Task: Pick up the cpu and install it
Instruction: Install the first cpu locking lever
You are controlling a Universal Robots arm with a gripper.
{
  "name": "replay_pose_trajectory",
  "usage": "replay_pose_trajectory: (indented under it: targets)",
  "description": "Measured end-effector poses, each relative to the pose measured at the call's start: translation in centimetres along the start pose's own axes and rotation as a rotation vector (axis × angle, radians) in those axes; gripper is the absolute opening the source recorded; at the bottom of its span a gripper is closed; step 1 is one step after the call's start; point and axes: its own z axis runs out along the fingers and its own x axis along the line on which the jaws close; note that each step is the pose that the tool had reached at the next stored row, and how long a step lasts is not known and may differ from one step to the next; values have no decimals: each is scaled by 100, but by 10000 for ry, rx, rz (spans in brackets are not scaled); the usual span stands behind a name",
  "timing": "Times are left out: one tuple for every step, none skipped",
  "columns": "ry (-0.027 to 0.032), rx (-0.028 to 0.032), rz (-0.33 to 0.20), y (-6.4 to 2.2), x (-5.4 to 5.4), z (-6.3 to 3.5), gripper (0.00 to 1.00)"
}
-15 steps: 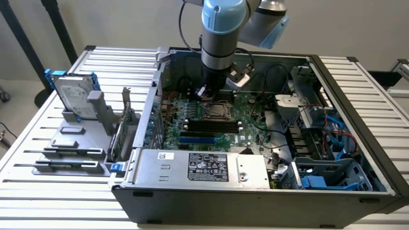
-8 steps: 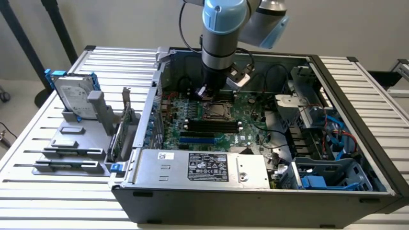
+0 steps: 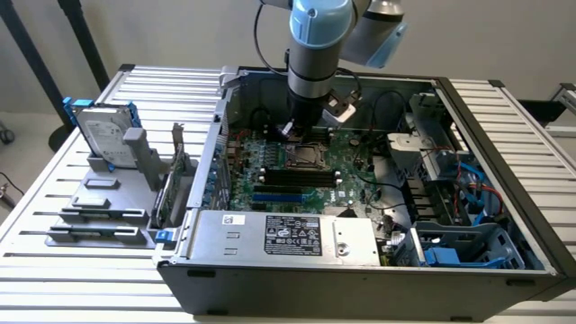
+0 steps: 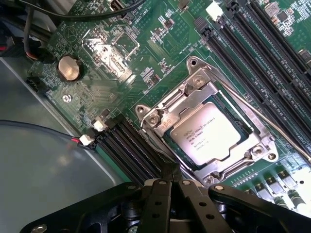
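Wrist view looks down on the green motherboard point(image 4: 121, 73), with the black jaws point(image 4: 171, 180) pressed together at their tips and nothing between them. Just ahead of the jaws lies the cpu point(image 4: 211, 133), its silver-grey top with printed lettering facing up, seated flat inside the metal socket frame point(image 4: 194, 92). The frame's plate sits around the chip's edges, and its screws show at the corners. The jaws hang above the near edge of the frame, close to the chip but not touching it. Long black memory slots point(image 4: 131, 148) run just beside the jaws on one side of the socket, and more of them point(image 4: 252, 53) lie beyond the socket on its far side. Farther from the jaws, a round coin battery point(image 4: 69, 68) sits on the board, and a small white connector with red and black wires point(image 4: 86, 141) lies near the board's edge.

From the exterior view, the arm point(image 3: 317, 61) reaches straight down into the open computer case point(image 3: 360, 270), its jaws point(image 3: 290, 132) hanging over the socket point(image 3: 304, 154) on the motherboard point(image 3: 297, 182). Well apart from the jaws, outside the case on the exterior view's left, a hard drive with a blue bracket point(image 3: 104, 135) stands upright in a grey holder point(image 3: 99, 216) on the slatted worktop point(image 3: 54, 270). A silver power supply point(image 3: 288, 236) fills the near side of the case.
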Motion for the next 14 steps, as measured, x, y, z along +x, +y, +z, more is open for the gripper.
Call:
replay_pose_trajectory:
  targets:
    - [-1, 1, 0, 5, 4, 0, 11]
    - [-2, 2, 1, 9, 8, 1, 11]
    - [-2, 2, 0, 11, 10, 1, 11]
    - [-2, 3, 2, 12, 11, 2, 11]
    - [-5, 5, 3, 12, 11, 1, 11]
    - [-8, 7, 4, 12, 12, 1, 11]
    - [-10, 10, 4, 12, 12, 1, 11]
    - [-12, 12, 4, 12, 12, 1, 11]
    - [-14, 14, 6, 12, 12, 1, 11]
    - [-16, 16, 6, 12, 12, 1, 11]
    - [-17, 17, 6, 12, 12, 1, 11]
    - [-18, 17, 7, 12, 12, 1, 11]
    - [-19, 18, 7, 12, 12, 1, 11]
    - [-18, 19, 7, 12, 12, 1, 11]
